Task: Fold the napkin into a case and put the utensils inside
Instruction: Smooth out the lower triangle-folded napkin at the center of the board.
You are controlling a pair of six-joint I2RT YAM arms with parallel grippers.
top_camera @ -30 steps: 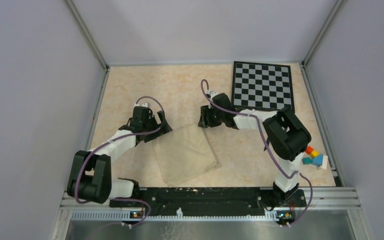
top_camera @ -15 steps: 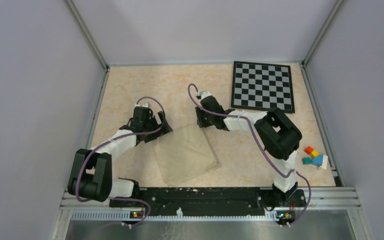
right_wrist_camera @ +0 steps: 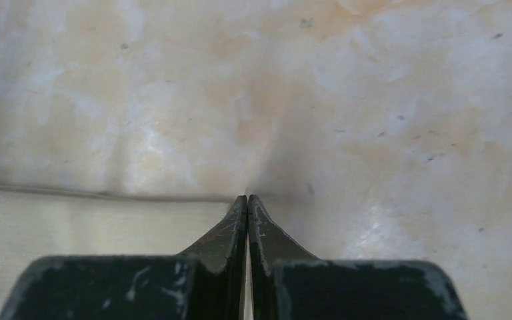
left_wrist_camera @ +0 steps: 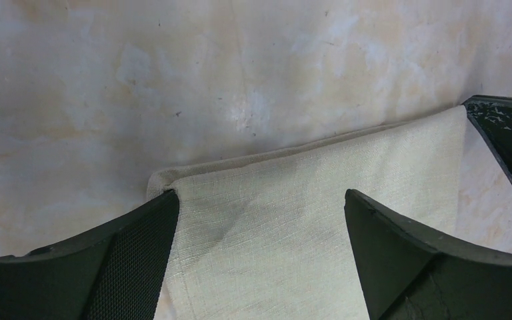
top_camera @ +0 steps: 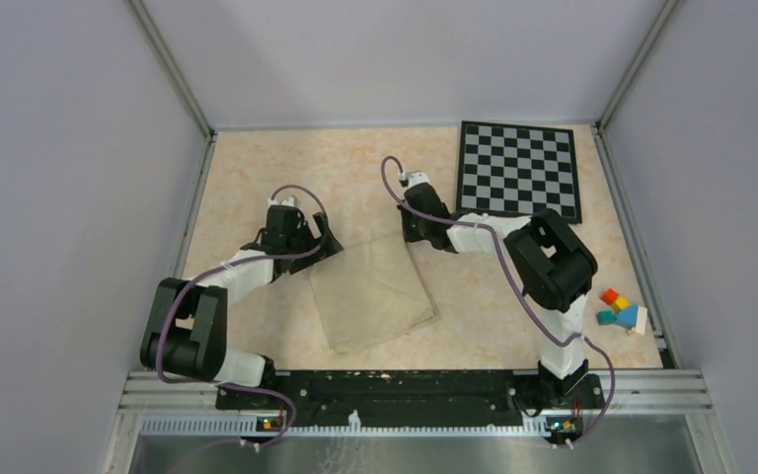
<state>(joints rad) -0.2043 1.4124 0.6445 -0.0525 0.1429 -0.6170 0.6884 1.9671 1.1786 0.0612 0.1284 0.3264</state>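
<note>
The napkin (top_camera: pixel 375 291) lies flat as a skewed square in the middle of the worktop (top_camera: pixel 276 168), somewhat toward the near edge. Each arm sits at one of its far corners. The left arm's fingers (left_wrist_camera: pixel 140 247) are spread wide astride the far-left corner, with cloth between them, probably poised to pinch. The right arm's fingers (right_wrist_camera: pixel 230 233) are pressed together at the far-right corner; I cannot tell whether cloth is nipped between them. Taking both far corners would let the arms carry that edge over evenly for a straight fold.
</note>
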